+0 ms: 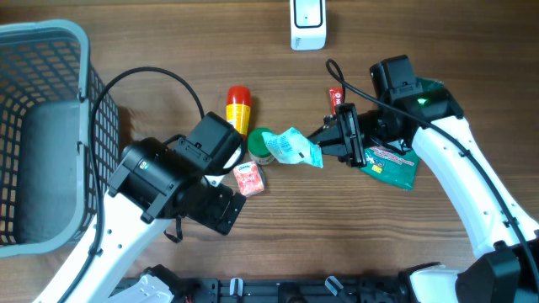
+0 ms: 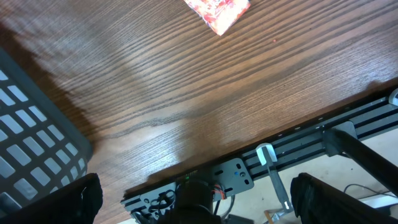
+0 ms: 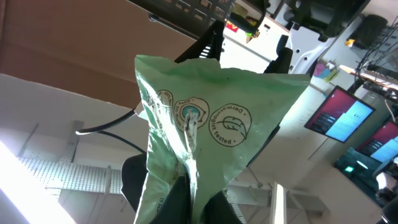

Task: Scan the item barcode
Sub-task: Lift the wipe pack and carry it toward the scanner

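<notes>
Pinched at one edge by the right hand [image 1: 323, 141], the soft, light green wipes pouch [image 1: 293, 148] hangs over the counter [image 1: 404, 244], likely floppy and slick, best gripped near a seam; the left hand [image 2: 199, 202] is spread.

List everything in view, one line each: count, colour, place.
packet: one, pale green, table centre, gripped by the right end effector
bottle: one, yellow with a red cap, left of centre
round container: one, green, between bottle and packet
small packet: one, red and pink, beside the left arm
pouch: one, dark green, under the right arm
small item: one, red, by the right arm; too small to identify
scanner: one, white, far edge
basket: one, grey, left edge
table: one, brown wood
left end effector: one, black, open, over bare table
right end effector: one, black, shut on the packet
</notes>
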### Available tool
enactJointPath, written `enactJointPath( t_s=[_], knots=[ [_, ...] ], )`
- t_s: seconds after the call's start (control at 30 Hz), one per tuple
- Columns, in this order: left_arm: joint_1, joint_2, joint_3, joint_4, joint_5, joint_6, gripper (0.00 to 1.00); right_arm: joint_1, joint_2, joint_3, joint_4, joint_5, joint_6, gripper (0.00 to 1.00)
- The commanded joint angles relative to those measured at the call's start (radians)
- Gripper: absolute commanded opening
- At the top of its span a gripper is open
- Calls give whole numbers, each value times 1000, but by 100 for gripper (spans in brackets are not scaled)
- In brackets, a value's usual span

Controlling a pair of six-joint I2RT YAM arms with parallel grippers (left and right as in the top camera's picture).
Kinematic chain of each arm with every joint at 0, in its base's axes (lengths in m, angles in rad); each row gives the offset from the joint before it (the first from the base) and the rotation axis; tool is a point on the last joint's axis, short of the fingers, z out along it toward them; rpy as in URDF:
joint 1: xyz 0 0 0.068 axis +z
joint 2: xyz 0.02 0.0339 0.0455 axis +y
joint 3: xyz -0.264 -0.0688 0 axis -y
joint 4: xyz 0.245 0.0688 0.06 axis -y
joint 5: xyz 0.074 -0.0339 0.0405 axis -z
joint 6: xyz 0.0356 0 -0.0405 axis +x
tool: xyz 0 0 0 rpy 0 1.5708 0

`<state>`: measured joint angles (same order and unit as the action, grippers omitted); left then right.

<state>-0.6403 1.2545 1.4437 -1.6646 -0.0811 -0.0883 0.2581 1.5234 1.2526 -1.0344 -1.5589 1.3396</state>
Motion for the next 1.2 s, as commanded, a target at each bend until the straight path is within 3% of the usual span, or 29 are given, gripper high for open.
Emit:
enactJointPath(
  t_s=[0.0, 1.17],
  knots=[
    [4, -7, 0, 0, 5, -9, 100, -2, -14, 17, 3, -64, -3, 4],
    [4, -7, 0, 0, 5, -9, 100, -10, -14, 17, 47, -64, 25, 4]
  ],
)
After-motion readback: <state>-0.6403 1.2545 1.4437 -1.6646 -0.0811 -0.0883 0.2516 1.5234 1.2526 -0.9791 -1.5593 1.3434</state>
